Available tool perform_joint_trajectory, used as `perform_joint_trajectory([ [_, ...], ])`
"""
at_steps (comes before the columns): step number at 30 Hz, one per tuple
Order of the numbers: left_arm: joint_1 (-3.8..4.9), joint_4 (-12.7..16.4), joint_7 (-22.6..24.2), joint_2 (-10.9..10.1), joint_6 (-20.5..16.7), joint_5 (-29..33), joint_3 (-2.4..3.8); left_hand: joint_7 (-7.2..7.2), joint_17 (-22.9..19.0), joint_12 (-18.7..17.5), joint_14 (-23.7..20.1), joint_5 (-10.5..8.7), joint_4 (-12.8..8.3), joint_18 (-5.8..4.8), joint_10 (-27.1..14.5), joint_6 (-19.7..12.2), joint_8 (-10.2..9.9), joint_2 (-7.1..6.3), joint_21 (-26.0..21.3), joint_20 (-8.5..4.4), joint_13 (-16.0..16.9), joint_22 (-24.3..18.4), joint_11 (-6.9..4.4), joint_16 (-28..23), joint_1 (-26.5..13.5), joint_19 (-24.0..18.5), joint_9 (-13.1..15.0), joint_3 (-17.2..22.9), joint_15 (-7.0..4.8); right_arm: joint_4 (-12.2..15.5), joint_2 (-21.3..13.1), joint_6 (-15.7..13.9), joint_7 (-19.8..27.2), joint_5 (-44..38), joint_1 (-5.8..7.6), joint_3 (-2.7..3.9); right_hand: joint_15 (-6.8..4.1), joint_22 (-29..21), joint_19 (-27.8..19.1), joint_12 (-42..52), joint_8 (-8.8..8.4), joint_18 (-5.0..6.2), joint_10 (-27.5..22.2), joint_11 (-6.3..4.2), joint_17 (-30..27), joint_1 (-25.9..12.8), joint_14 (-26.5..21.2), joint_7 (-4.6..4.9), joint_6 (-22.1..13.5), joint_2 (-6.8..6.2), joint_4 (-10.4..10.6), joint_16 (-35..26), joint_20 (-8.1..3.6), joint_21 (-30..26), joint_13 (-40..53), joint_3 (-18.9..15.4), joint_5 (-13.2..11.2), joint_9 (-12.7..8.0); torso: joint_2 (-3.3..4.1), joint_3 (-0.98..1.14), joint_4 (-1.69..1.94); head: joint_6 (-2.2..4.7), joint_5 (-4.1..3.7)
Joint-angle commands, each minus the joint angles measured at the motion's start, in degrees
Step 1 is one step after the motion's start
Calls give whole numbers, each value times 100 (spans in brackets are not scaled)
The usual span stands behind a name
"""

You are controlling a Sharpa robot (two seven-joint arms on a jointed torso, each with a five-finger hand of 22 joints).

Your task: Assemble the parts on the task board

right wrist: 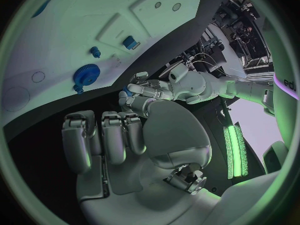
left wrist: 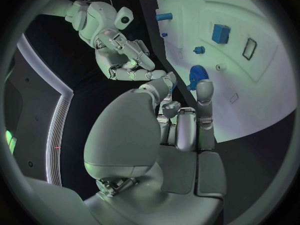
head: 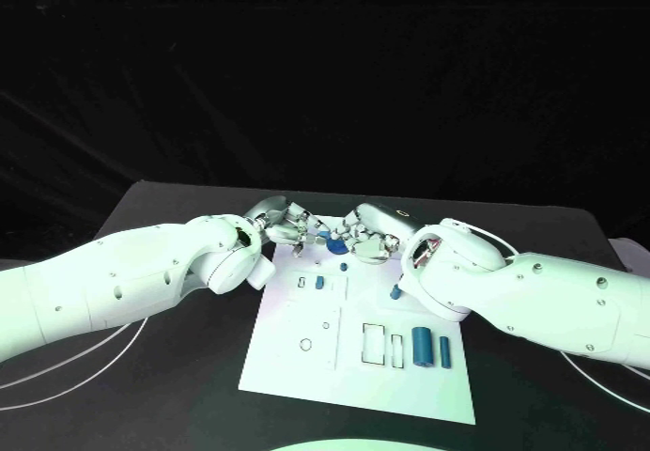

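Silver left robot hand (head: 282, 225) and right robot hand (head: 363, 235) hover curled, empty, beside blue gear (head: 334, 244).

This looks like a robotics lab or test stand, not a home or a shop. A matte black table (head: 177, 202) stands before a plain black backdrop, and thin white cables (head: 82, 362) trail over its near left part. On it lies a flat white task board (head: 339, 376) with outlined recesses. In the right wrist view, a cluttered rack of equipment and wiring (right wrist: 240, 30) stands beyond the table, and a glowing green light strip (right wrist: 235, 150) runs along a curved panel. A pale lit strip (left wrist: 56, 135) edges a dark panel in the left wrist view.
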Motion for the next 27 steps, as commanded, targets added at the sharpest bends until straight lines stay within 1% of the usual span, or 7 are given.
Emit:
perform_joint_trajectory([
  [1, 5, 20, -28, 25, 119, -48, 2, 7, 3, 36, 32, 29, 5, -90, 19, 41, 27, 22, 30, 7, -9, 5, 8, 36, -22, 50, 6, -26, -12, 8, 32, -47, 99, -23, -1, 6, 30, 1471, 557, 23, -27, -106, 612, 29, 1509, -57, 608, 13, 13, -8, -1, 22, 40, 24, 1507, 27, -30, -6, 0, 1, -2, 1, -6],
  [15, 7, -2, -80, 53, 54, -69, 2, 6, -6, 35, 28, 29, 5, -91, 7, 45, 28, 23, 33, 7, -20, 9, 8, 36, -26, 54, 8, -33, -11, 36, 79, -48, 151, 1, -1, 7, 30, 1471, 557, 23, -28, -106, 612, 29, 1509, -63, 608, 12, 15, 5, -1, 22, 41, 23, 1507, 40, -72, -7, 0, -1, 2, 5, -11],
  [27, 9, 2, -129, 67, 103, -152, 2, 6, -1, 38, 31, 29, 8, -92, 9, 46, 29, 23, 39, 7, -15, 15, 8, 38, -32, 60, 9, -39, -11, 12, 116, -90, 169, 6, -1, 8, 31, 1472, 558, 23, -31, -106, 612, 29, 1509, -73, 608, 12, 13, 12, 0, 22, 42, 26, 1507, 47, -118, -8, 0, 1, 1, 10, -16],
])
